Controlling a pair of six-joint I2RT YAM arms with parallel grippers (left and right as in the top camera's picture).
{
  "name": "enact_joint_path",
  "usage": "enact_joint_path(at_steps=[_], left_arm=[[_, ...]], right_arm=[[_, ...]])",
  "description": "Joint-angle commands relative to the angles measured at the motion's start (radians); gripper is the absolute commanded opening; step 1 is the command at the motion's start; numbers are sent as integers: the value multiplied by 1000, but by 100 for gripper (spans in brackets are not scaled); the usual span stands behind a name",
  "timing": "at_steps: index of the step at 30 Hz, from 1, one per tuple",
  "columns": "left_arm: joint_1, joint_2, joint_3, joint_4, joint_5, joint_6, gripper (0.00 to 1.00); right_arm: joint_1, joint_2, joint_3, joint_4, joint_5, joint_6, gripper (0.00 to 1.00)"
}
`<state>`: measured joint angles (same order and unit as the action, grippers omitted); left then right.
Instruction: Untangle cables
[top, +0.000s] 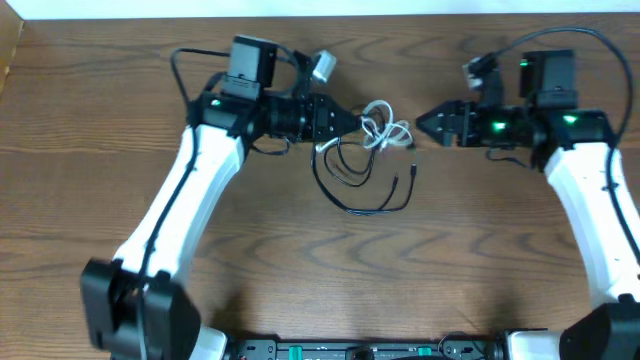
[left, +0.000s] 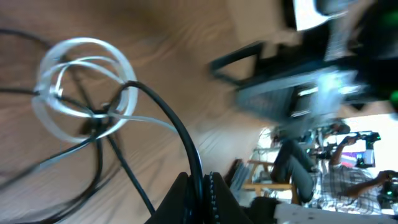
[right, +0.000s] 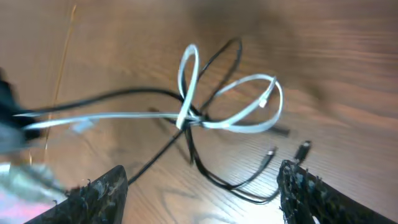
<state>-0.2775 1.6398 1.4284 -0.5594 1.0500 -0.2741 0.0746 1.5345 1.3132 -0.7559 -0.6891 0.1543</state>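
**Overhead.** L arm reached in from the left, R arm from the right, tips facing each other across the wood table (top: 300, 280). The left claw (top: 352, 124) sat at the edge of the tangle. The white cord (top: 388, 132) was bunched in small loops btwn the two claws. The black cord (top: 352, 210) ran from the same knot and sagged in a wide loop toward the near side, two plug ends lying free on its right. The right claw (top: 420, 122) pointed at the white loops, near but apart. Claw gaps couldn't be told from this view.

**L wrist.** The left claw (left: 200, 182) was clamped narrow on the black cord (left: 168, 112), which rose out from btwn the fingers. The white cord (left: 84, 42) formed a round coil up-left, crossed by black strands at a knot. Background blurred.

**R wrist.** The right claw (right: 202, 171) was spread wide and held nothing, fingers (right: 99, 193) at either side of the frame. The white cord (right: 249, 81) made two loops pinched at a centre knot. The black cord (right: 124, 94) threaded through it. Both cords ran off left into blur.
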Motion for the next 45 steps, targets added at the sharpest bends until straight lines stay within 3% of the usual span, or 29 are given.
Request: enact_joint_path(at_steps=[1, 16, 18, 21, 22, 25, 29, 37, 45], left_arm=[[-2, -47, 33, 21, 39, -112, 8], [-2, -54, 33, 160, 120, -357, 8], [-2, -54, 33, 175, 139, -368, 8], [-2, -54, 33, 176, 150, -367, 8], [-2, -54, 33, 177, 156, -368, 8], [-2, -54, 33, 177, 166, -367, 8], [2, -54, 33, 193, 173, -367, 8], [88, -55, 33, 241, 200, -412, 8], [186, -59, 33, 248, 226, -412, 7]], right_arm=[[54, 11, 13, 18, -28, -8, 73], [186, 84, 13, 82, 183, 274, 56], [200, 112, 13, 111, 208, 289, 46], [209, 148, 13, 137, 283, 351, 41], [209, 161, 13, 144, 306, 363, 34], [208, 184, 13, 139, 378, 392, 27], [206, 211, 13, 109, 454, 397, 15], [165, 225, 13, -30, 621, 406, 2], [90, 225, 13, -114, 635, 333, 1]])
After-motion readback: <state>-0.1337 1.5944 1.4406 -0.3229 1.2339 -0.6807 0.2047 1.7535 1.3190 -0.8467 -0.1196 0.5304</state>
